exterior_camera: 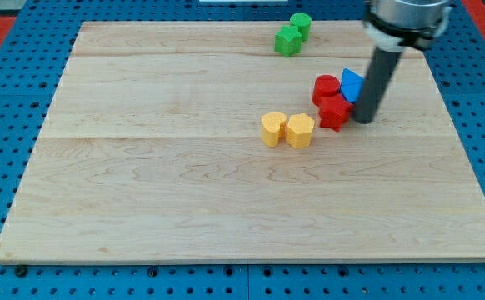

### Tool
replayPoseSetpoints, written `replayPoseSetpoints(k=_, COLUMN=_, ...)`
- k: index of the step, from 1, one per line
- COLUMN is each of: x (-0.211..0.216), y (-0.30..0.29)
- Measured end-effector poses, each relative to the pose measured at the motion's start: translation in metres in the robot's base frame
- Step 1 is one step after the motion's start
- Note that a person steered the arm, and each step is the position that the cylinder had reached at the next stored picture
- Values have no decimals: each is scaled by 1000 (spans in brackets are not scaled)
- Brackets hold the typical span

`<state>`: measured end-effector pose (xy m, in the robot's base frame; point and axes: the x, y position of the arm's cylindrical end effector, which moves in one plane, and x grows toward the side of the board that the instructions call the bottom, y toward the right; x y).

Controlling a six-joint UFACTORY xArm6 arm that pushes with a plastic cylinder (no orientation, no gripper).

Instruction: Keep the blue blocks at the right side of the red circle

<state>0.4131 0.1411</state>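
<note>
A red circle block (326,87) sits at the board's upper right. A blue block (352,84) touches its right side; my rod partly hides it, so I cannot tell its full shape or whether a second blue block lies behind. A red star-like block (335,112) sits just below the red circle. My tip (364,120) is moving at or just above the board, right of the red star block and just below the blue block.
Two yellow blocks, a heart-like one (273,128) and a hexagon-like one (300,131), sit side by side near the board's middle. Two green blocks (287,40) (301,22) sit together at the view's top. The wooden board (142,183) lies on a blue pegboard.
</note>
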Motion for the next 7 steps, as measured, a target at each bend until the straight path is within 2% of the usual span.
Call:
replayPoseSetpoints(k=1, x=-10, y=-30)
replayPoseSetpoints(k=3, x=-41, y=-8)
replayPoseSetpoints(k=4, x=-15, y=30)
replayPoseSetpoints(k=5, x=-26, y=34)
replayPoseSetpoints(k=6, x=24, y=38)
replayPoseSetpoints(k=7, x=57, y=75)
